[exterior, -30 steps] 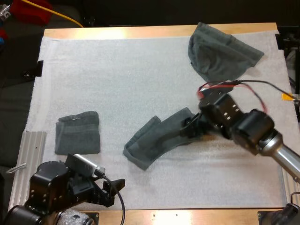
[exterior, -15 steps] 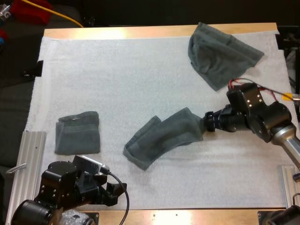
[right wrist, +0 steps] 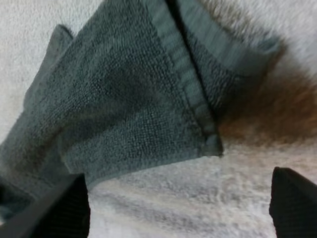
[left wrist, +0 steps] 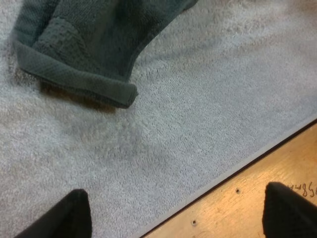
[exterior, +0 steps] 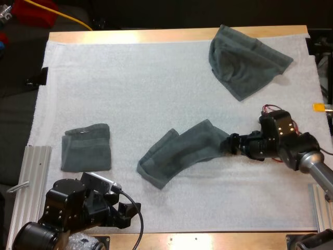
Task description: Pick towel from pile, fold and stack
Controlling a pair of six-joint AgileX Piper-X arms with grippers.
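High view: the right gripper (exterior: 228, 144), fingers spread, sits just beside the middle towel (exterior: 179, 156); the left gripper (exterior: 127, 214), also spread, hangs over the bench (exterior: 208, 241) edge.

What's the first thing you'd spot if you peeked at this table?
A long towel lies slanted in the middle of the white mat, and the right gripper sits just off its right end with its fingers open. A crumpled towel is heaped at the far right corner, and a folded towel lies near the left edge.
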